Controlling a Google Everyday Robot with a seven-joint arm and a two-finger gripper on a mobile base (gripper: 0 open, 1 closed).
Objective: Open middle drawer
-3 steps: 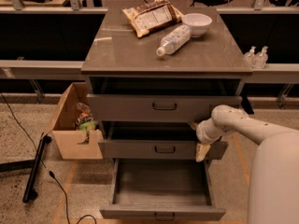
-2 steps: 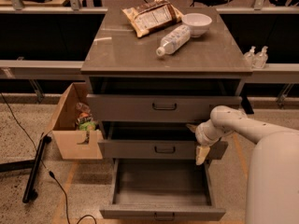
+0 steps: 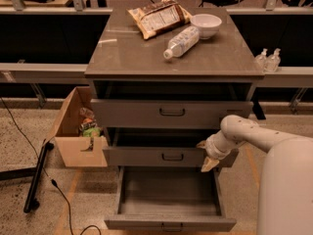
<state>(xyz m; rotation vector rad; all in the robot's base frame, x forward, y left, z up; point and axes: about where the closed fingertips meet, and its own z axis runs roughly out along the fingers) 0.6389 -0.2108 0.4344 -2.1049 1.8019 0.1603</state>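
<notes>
The grey cabinet (image 3: pixel 122 53) has three drawers. The middle drawer (image 3: pixel 146 156) has a shallow grey front and a small dark pull handle (image 3: pixel 172 157); it stands pulled out a little, about level with the top drawer (image 3: pixel 127 113). The lowest drawer (image 3: pixel 168 223) is pulled far out and looks empty. My gripper (image 3: pixel 206 155) is at the right end of the middle drawer's front, to the right of the handle, with one beige fingertip (image 3: pixel 209 165) pointing down in front of the panel. My white arm (image 3: pixel 274 146) comes in from the lower right.
On the cabinet top lie a snack bag (image 3: pixel 159 16), a plastic bottle (image 3: pixel 182 41) on its side and a white bowl (image 3: pixel 206 24). An open cardboard box (image 3: pixel 78 131) with items stands on the floor at the left. A black bar (image 3: pixel 38 176) and cable lie on the floor. Two small bottles (image 3: pixel 268 60) stand on the right ledge.
</notes>
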